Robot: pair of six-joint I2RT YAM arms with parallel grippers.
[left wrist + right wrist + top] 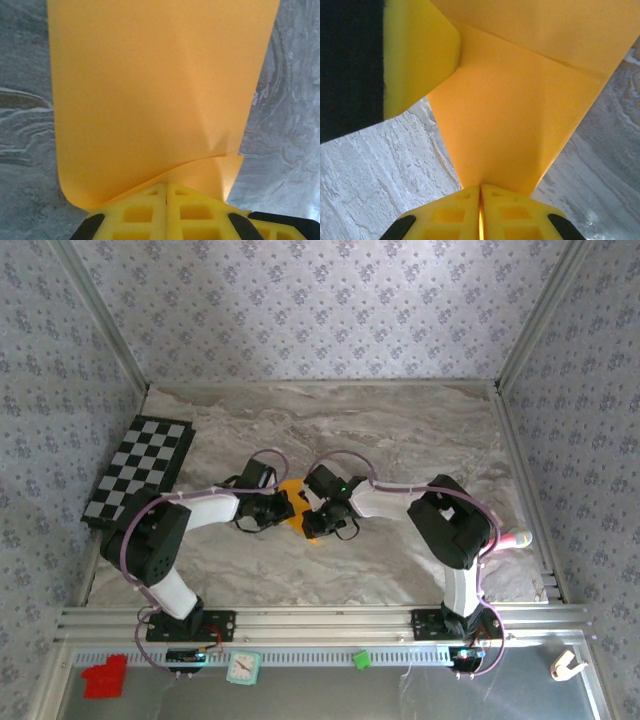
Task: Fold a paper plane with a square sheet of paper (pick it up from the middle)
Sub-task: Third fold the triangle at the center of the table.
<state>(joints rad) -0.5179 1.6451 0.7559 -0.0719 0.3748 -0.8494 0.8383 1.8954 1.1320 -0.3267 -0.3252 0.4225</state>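
The orange sheet of paper (296, 502) is held above the middle of the marble table between my two grippers. In the left wrist view the sheet of paper (150, 90) is creased and doubled, one layer curling over another. My left gripper (167, 186) is shut, with the paper's edge at its yellow fingertips. In the right wrist view the sheet of paper (520, 115) shows a straight fold line, and its narrow end is pinched in my shut right gripper (481, 189). A yellow finger (415, 55) of the left gripper touches the paper at the upper left.
A black-and-white checkered mat (140, 472) lies at the table's left edge. On the near shelf sit a red block (105, 677), a small clock-like object (242, 668), a green cube (361, 660) and a white clip (567, 665). A pink-tipped object (515, 538) lies at the right rail.
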